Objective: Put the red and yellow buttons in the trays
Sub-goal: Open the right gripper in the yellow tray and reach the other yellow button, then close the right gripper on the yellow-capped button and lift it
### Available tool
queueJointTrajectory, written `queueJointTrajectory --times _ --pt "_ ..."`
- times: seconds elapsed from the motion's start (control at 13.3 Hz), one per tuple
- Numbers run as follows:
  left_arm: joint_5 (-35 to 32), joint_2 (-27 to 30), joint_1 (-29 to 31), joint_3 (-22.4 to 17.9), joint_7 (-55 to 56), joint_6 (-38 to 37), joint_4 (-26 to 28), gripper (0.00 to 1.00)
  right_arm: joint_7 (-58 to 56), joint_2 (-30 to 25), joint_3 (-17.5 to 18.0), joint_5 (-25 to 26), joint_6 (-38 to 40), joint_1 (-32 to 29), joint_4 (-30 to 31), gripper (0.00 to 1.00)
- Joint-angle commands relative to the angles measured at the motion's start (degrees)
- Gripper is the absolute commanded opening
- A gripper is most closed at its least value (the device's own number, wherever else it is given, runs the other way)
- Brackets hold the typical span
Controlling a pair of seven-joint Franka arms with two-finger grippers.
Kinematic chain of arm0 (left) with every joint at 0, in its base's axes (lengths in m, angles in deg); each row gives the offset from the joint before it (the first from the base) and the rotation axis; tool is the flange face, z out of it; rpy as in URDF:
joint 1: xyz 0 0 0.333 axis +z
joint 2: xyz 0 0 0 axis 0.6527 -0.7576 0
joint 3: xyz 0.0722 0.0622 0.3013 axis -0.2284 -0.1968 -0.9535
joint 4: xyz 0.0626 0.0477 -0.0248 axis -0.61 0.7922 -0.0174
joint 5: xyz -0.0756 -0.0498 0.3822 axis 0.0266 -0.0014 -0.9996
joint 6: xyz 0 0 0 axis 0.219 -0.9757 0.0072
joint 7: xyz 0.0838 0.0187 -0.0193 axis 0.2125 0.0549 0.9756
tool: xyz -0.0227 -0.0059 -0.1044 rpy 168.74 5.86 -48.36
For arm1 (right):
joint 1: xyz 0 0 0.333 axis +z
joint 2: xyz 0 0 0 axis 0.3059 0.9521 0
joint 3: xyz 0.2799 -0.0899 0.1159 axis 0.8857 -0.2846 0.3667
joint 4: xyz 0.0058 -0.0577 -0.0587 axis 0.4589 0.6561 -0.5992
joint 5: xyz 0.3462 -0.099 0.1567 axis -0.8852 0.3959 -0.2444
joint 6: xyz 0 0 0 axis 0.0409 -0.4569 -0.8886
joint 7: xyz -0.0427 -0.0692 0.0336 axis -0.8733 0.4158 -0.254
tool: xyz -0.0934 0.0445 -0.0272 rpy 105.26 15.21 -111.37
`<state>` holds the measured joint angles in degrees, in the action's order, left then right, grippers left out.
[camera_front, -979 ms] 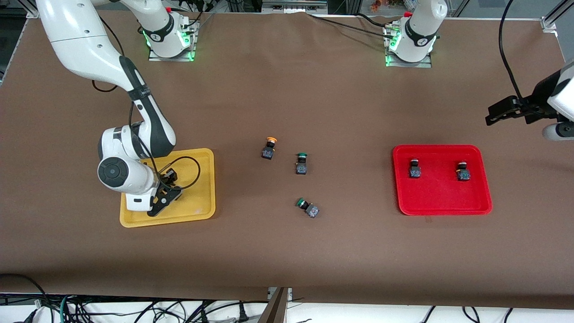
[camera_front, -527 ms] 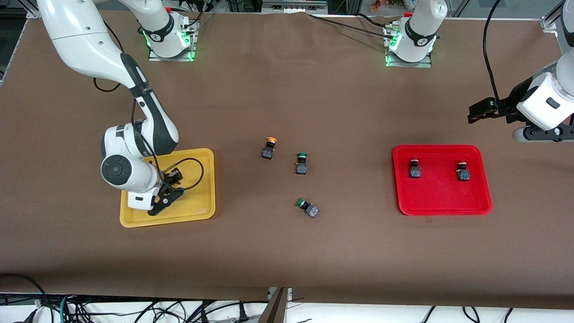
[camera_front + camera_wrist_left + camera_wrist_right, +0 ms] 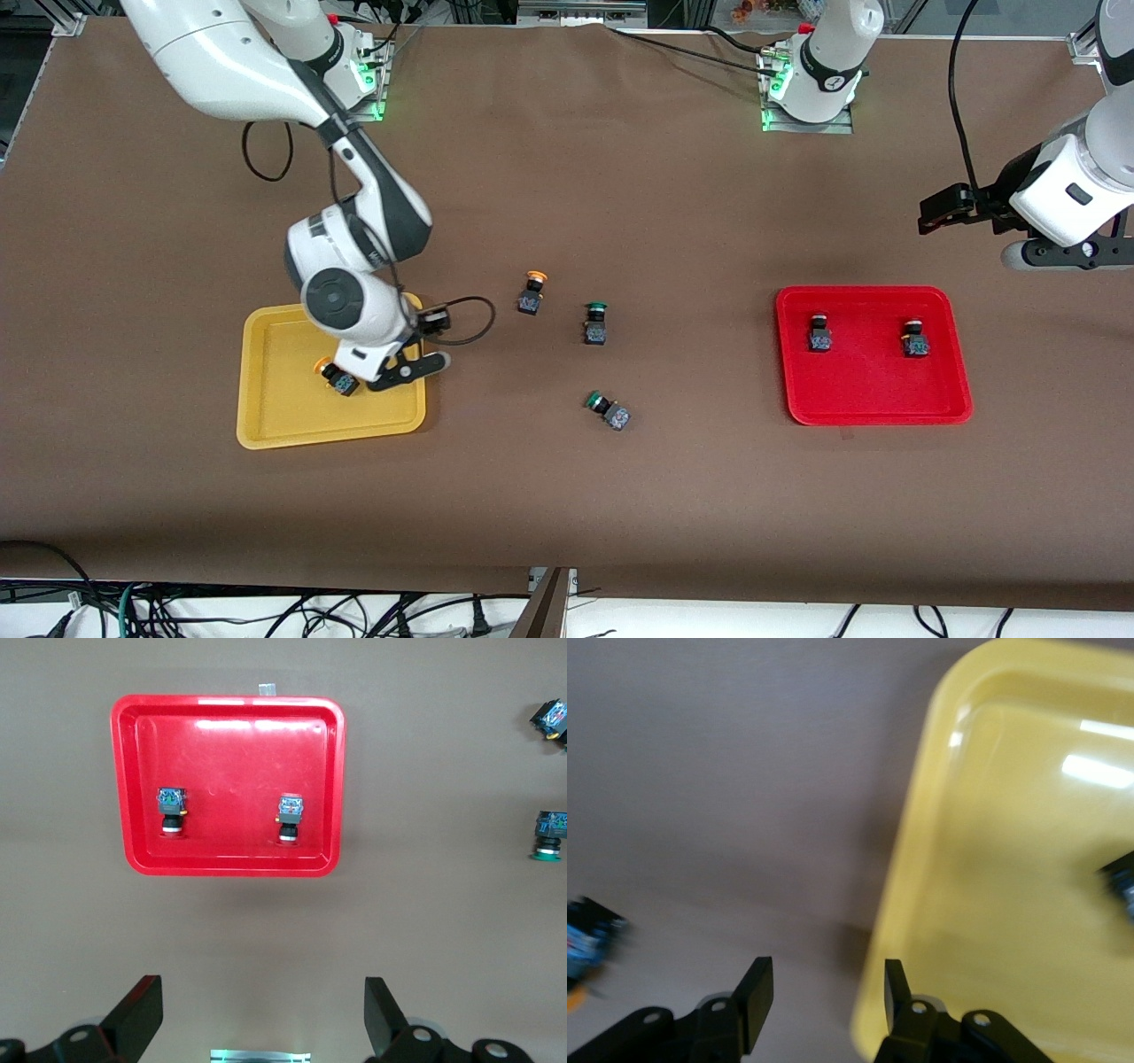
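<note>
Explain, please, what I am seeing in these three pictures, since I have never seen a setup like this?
Two white robot arms stand at a brown table, each ending in a two-fingered hand. One picture looks down from a high camera facing them; the other two come from cameras on the arms' wrists. The right hand hangs open and empty over the edge of the yellow tray, where one yellow button lies. The left hand, also open and empty, waits above the table beside the red tray, which holds two buttons. On the bare table lie another yellow button and two green ones.
</note>
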<state>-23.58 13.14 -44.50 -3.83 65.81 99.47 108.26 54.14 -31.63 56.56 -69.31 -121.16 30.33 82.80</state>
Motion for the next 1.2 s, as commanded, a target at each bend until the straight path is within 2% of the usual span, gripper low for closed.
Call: queueJointTrajectory --times 0.0,0.15,0.38,0.83,1.13 --pt "0.65 -1.92 -0.47 -0.09 -0.24 0.19 -3.18 1.00 13.02 -0.03 -0.12 -2.77 0.55 5.22 0.17 0.59" --pt "0.74 -2.10 -0.56 -0.09 -0.24 0.28 -3.28 1.00 21.29 1.10 -0.21 -5.42 -0.94 9.35 0.35 0.59" --pt "1.00 -2.02 -0.21 -0.09 -0.15 0.28 -3.28 1.00 30.27 2.60 -0.12 -5.78 -2.97 12.09 0.35 0.59" --pt "0.92 -5.61 -0.64 -0.09 -0.06 0.11 -8.98 1.00 36.18 5.15 -0.30 -6.04 -8.68 16.49 1.32 0.59" --pt "1.00 -5.62 -0.38 -0.18 -0.06 -0.25 -9.26 1.00 36.09 5.33 -0.47 -5.34 -8.86 16.75 1.41 0.58"
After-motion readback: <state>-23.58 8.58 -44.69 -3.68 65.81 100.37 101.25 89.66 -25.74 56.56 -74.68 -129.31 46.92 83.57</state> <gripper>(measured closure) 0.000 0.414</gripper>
